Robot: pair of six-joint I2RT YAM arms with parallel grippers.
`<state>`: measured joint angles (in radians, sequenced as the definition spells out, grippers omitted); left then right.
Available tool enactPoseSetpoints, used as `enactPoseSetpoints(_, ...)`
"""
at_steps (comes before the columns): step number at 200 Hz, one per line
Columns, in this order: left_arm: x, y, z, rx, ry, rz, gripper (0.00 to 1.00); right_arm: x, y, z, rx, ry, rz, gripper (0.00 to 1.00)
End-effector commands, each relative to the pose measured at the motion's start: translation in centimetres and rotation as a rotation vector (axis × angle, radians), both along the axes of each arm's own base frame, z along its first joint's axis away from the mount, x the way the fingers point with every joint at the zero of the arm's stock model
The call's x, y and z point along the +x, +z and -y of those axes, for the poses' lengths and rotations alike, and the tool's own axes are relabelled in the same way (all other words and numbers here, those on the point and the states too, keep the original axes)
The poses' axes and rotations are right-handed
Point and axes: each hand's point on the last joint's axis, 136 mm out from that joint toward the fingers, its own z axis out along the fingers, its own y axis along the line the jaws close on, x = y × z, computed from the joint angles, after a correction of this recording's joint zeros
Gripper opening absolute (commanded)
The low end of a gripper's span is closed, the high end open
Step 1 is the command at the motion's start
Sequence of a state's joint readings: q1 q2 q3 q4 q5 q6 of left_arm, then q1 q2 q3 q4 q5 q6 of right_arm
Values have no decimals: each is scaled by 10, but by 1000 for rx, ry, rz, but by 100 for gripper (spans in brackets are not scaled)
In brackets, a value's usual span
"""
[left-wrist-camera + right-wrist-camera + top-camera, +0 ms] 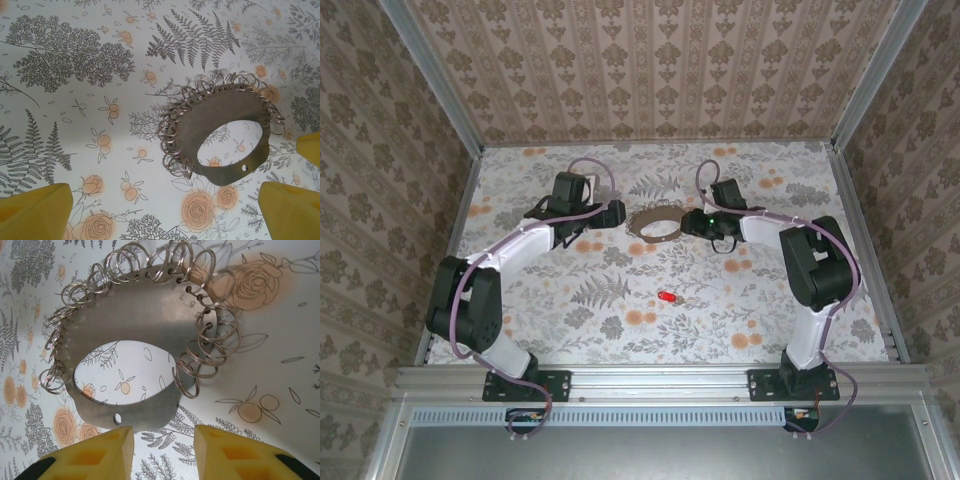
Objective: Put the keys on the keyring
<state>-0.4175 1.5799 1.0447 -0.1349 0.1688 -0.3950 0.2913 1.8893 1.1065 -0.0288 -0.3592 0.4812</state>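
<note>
Dull metal keyring (135,325), an oval plate fringed with wire loops, lies mid-surface (570,310). Overhead, we see the red key (667,297) well apart. Left jaws wide; right jaws narrow, empty.

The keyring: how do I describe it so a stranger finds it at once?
On the flower-printed table, look at the far middle, between the left pincer and the right pincer. There lies a flat, dull grey metal oval plate with a large hole. Only it carries small wire rings along its edge.
</note>
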Motion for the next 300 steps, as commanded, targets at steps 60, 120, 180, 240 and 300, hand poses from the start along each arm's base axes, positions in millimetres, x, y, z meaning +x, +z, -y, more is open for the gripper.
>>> enactPoseSetpoints(60, 5, 7, 3, -55, 8, 0, 97, 8, -17, -1, -72, 24, -41, 35)
enactPoseSetpoints(120, 7, 7, 1, -64, 18, 2, 97, 10, -24, -4, -76, 32, -47, 33)
enactPoseSetpoints(180, 7, 7, 1, -67, 19, 2, 97, 20, -19, -8, -77, 40, -34, 30)
enactPoseSetpoints(240, 9, 5, -2, -68, 25, -1, 97, 23, -25, -7, -93, 43, -42, 28)
enactPoseSetpoints(300, 9, 6, 0, -76, 25, 1, 97, 25, -29, -3, -116, 35, -39, 24)
